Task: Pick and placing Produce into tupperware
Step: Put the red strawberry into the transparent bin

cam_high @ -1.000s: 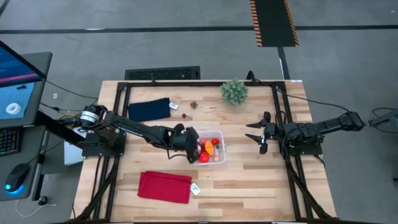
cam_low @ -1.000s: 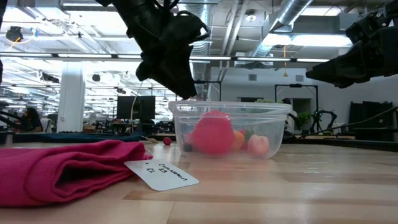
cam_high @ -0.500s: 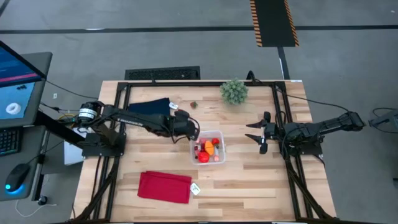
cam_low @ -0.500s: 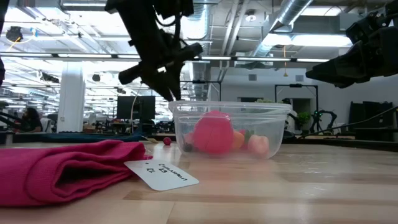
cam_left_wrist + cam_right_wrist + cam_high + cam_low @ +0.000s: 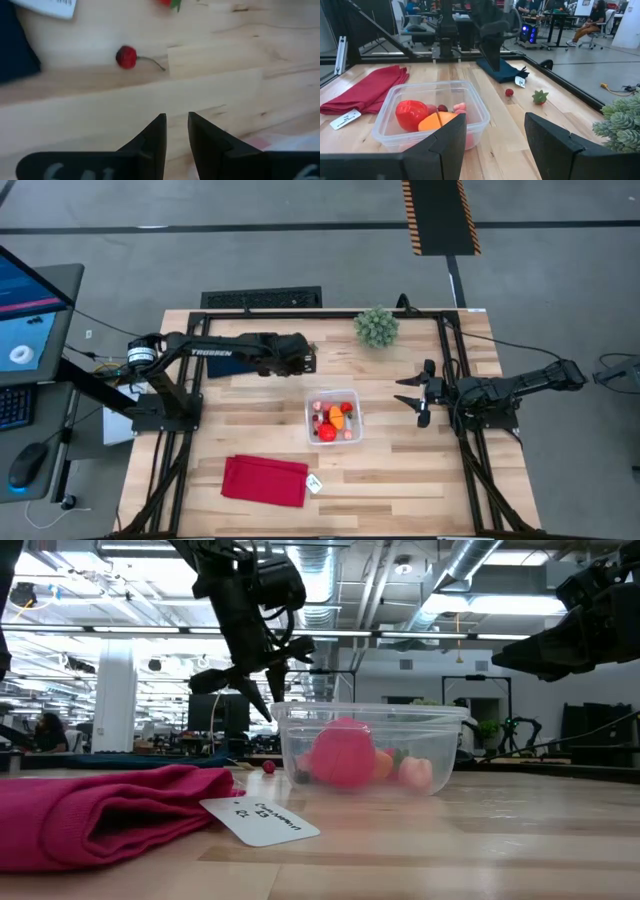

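Observation:
The clear tupperware (image 5: 335, 417) stands mid-table and holds red, orange and pink produce (image 5: 420, 116); the low view shows its see-through wall (image 5: 370, 745). A red cherry (image 5: 126, 56) and a strawberry (image 5: 539, 96) lie on the wood beyond it, near the navy cloth (image 5: 502, 70). My left gripper (image 5: 175, 120) hovers just short of the cherry on the container's far-left side (image 5: 308, 361), with its fingers a narrow gap apart and nothing between them. My right gripper (image 5: 404, 392) waits half open to the container's right (image 5: 495, 130).
A green spiky plant ball (image 5: 376, 327) sits near the far edge. A folded red cloth (image 5: 265, 480) with a paper tag (image 5: 260, 820) lies near the front edge. Bare wood stretches between the container and the right gripper.
My left gripper has drawn away from the container's left rim and swung toward the far edge, ending beside the navy cloth above the loose cherry. The container and its produce stayed put.

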Robot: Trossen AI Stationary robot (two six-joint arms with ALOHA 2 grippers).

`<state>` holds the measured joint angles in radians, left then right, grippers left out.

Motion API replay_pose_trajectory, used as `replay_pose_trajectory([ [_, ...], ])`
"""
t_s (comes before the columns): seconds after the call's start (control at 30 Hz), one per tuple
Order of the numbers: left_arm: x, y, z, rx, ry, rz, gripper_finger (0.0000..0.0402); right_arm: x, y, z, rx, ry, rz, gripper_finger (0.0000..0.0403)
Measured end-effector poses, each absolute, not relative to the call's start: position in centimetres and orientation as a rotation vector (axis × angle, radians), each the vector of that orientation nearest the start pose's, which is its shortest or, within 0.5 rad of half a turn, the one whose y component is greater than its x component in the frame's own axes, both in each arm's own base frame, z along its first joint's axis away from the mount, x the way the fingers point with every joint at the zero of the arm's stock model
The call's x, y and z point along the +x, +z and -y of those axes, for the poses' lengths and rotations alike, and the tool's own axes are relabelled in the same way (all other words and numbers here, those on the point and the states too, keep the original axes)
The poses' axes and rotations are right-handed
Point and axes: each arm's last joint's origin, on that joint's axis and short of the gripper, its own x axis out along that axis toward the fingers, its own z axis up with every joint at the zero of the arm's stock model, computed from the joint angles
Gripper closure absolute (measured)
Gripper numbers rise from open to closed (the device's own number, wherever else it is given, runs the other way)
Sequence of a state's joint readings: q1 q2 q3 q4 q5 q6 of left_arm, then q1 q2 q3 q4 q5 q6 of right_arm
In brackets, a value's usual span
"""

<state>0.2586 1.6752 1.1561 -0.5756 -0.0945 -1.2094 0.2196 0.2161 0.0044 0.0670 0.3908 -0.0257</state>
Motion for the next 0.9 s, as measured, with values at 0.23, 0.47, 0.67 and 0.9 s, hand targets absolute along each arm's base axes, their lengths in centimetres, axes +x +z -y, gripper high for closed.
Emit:
replay_pose_trajectory([
  [0.23,32.2,21.2,-9.6,-1.449,0.985,-0.699,0.0328,10.8,15.4,-1.3,-0.069,-0.169,-0.140,0.0179],
  [0.47,32.7,19.9,-9.7,-1.691,1.158,-0.586,0.0328,10.8,15.4,-1.3,-0.069,-0.169,-0.140,0.0179],
  [0.67,33.7,18.4,-10.2,-1.715,1.154,-0.559,0.0328,10.8,15.3,-1.3,-0.071,-0.169,-0.146,0.0179],
  [0.9,34.1,16.9,-10.5,-1.865,1.260,-0.505,0.0328,10.8,15.2,-1.3,-0.073,-0.169,-0.154,0.0179],
])
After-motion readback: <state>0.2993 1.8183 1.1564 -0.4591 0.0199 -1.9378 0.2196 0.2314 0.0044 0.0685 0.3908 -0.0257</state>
